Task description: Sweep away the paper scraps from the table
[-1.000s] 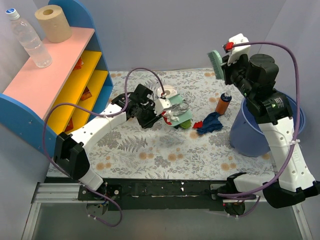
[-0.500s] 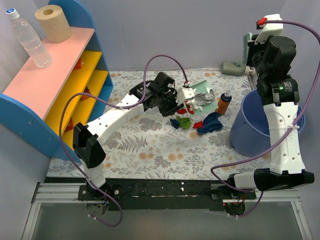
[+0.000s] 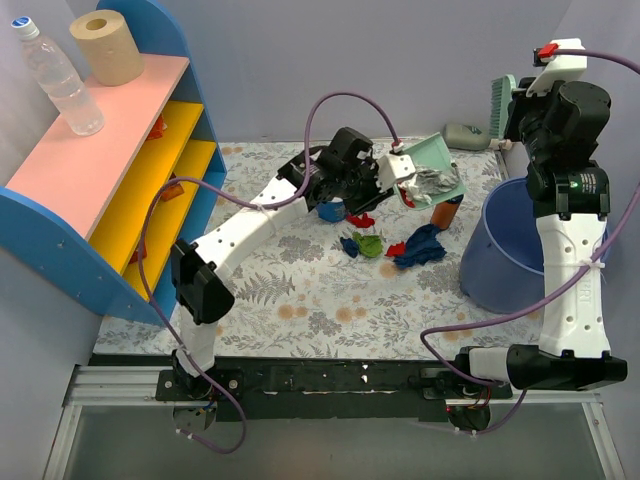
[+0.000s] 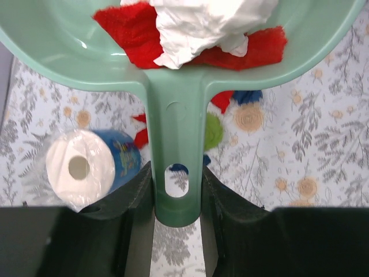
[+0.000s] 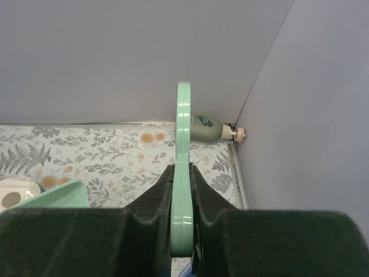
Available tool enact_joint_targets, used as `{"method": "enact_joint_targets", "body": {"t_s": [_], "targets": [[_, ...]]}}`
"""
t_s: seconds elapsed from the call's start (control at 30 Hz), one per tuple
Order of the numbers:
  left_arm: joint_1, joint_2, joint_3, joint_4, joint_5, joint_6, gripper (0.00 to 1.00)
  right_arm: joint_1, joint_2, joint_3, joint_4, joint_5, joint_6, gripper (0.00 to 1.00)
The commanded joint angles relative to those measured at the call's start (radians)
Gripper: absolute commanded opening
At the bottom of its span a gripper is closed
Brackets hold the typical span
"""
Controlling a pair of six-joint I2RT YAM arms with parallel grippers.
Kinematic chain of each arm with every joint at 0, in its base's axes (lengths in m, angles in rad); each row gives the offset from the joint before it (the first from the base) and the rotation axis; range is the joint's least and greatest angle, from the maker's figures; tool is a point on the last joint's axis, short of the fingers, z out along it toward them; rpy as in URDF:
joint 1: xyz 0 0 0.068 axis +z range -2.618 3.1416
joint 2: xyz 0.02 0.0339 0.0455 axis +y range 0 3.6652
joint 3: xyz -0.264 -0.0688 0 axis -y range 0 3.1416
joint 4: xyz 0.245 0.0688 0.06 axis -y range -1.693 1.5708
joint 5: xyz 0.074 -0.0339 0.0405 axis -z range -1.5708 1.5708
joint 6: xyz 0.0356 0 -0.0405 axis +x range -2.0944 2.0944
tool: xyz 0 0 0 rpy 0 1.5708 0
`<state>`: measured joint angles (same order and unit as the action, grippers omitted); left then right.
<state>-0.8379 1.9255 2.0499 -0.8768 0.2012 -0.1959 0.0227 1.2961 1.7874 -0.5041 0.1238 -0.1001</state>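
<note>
My left gripper [image 3: 397, 171] is shut on the handle of a green dustpan [image 3: 433, 163] and holds it tilted above the table [image 3: 300, 290], close to the blue bucket. In the left wrist view the handle sits between my fingers [image 4: 177, 179], and the pan [image 4: 57, 46] holds red paper scraps [image 4: 124, 23] and a pale grey wad [image 4: 202, 23]. On the cloth lie more scraps: red [image 3: 360, 220], green [image 3: 371, 243], small blue [image 3: 348, 246], red [image 3: 396, 249] and a larger dark blue one [image 3: 425, 245]. My right gripper [image 3: 512, 102] is shut on a green brush [image 5: 183, 133] and holds it high at the back right.
A blue bucket [image 3: 505, 255] stands at the right edge. An orange bottle [image 3: 445, 210] stands beside it under the dustpan. A blue-wrapped tissue roll [image 3: 330, 210] lies under my left arm. A green bottle [image 3: 465, 135] lies at the back wall. The shelf [image 3: 120, 170] stands at left.
My left arm has lifted the loaded dustpan up and to the right, toward the bucket. My right arm has raised the brush a little higher at the back right.
</note>
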Motion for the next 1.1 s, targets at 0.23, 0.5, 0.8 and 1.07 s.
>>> {"method": "enact_joint_targets", "body": {"t_s": [0.23, 0.5, 0.8, 1.07], "targets": [[-0.115, 0.127, 0.234, 0.041, -0.065, -0.016, 0.00, -0.064, -0.031, -0.030, 0.069, -0.094, 0.063, 0.01], [-0.171, 0.207, 0.338, 0.090, -0.100, -0.011, 0.00, -0.098, -0.040, -0.032, 0.064, -0.107, 0.072, 0.01], [-0.199, 0.256, 0.400, 0.140, -0.144, 0.000, 0.00, -0.127, -0.081, -0.080, 0.052, -0.116, 0.092, 0.01], [-0.216, 0.305, 0.470, 0.196, -0.187, 0.038, 0.00, -0.132, -0.081, -0.074, 0.049, -0.158, 0.115, 0.01]]}}
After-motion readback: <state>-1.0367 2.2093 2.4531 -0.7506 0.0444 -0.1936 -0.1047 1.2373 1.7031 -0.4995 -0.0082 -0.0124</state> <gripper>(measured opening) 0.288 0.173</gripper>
